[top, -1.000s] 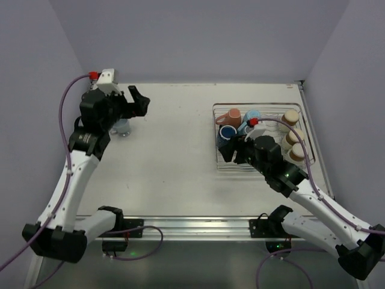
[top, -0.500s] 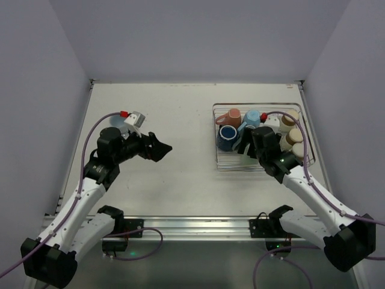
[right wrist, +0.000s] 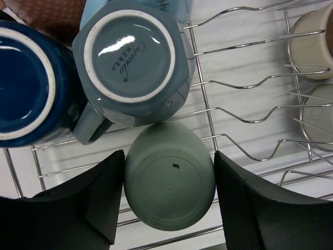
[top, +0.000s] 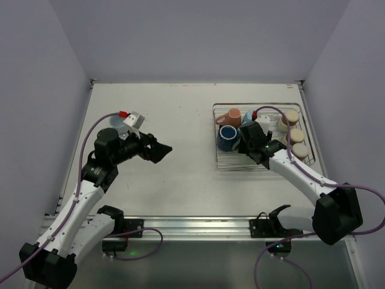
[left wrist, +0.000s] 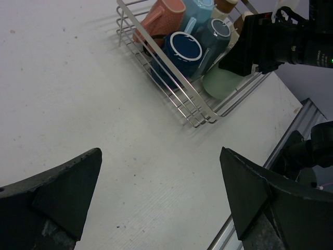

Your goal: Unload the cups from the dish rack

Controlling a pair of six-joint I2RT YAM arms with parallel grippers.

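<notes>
The right hand (right wrist: 167, 156) is spread wide down in the dish rack (top: 231, 161), at its near edge. It has one finger very close on each side of the green cup (right wrist: 169, 192). The left hand (left wrist: 160, 156) is wide open too, holds nothing, and hangs over the desk (top: 180, 114), pointing at the rack; a second ago it was up by the far left corner.
</notes>
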